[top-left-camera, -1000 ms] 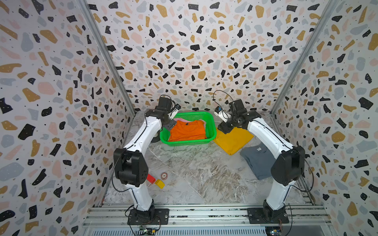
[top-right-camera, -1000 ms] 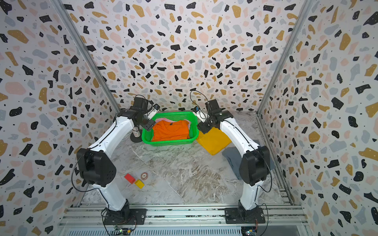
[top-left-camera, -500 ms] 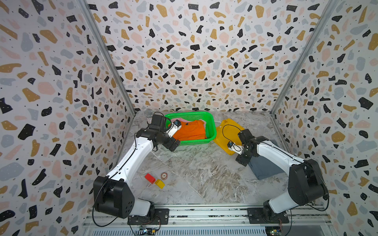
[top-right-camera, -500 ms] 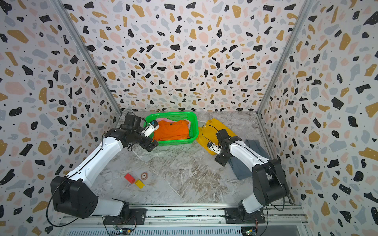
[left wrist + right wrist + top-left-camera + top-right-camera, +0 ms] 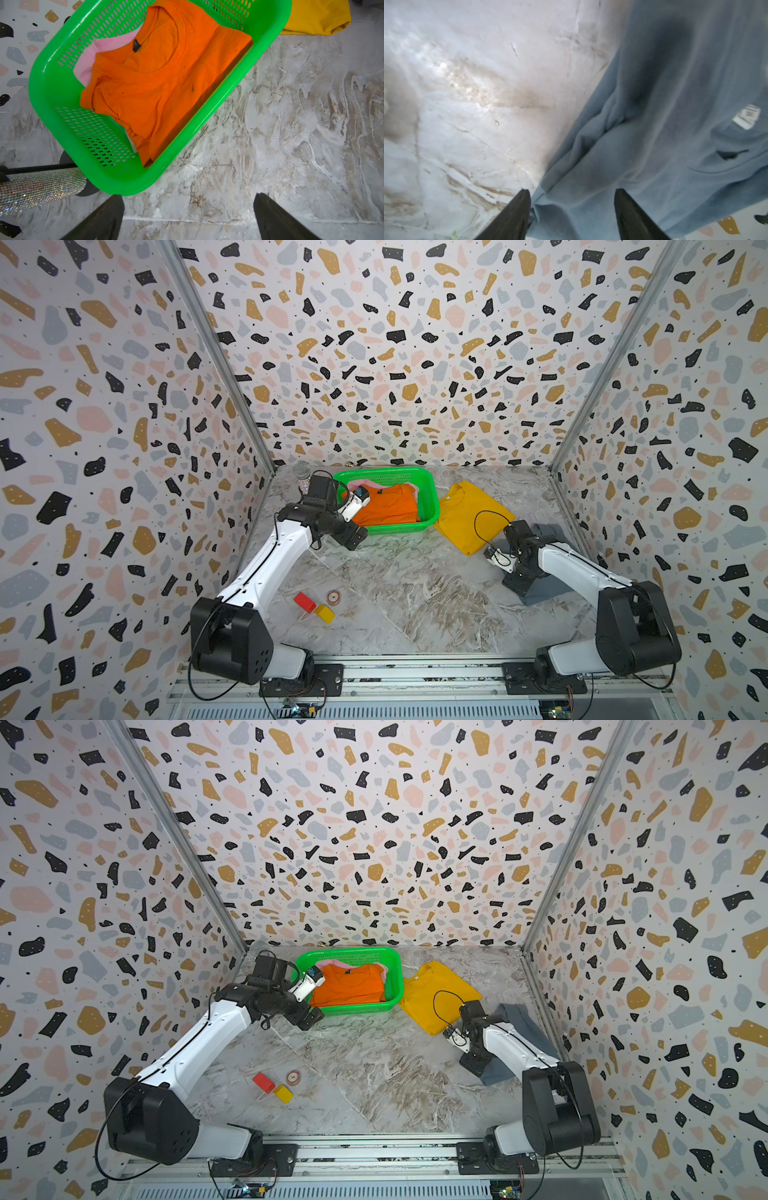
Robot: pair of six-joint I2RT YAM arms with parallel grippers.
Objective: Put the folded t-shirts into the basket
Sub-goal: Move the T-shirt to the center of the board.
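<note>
Right wrist view shows our right gripper point(image 5: 572, 190) now down from the basket point(image 5: 41, 87), jaws parted astride a corner of the grey-blue tee point(image 5: 664, 135) but not clenched, while our left gripper point(image 5: 188, 195), released and empty, has backed off, the basket with the orange tee point(image 5: 155, 83) just ahead of its jaws: we think the next pick begins.

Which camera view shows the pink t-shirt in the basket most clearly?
The left wrist view. There the pink t-shirt lies close and sharp, partly under the orange t-shirt, against the wall of the basket. In both top views only a thin pink edge shows behind the orange one. The right wrist view does not show it.
</note>
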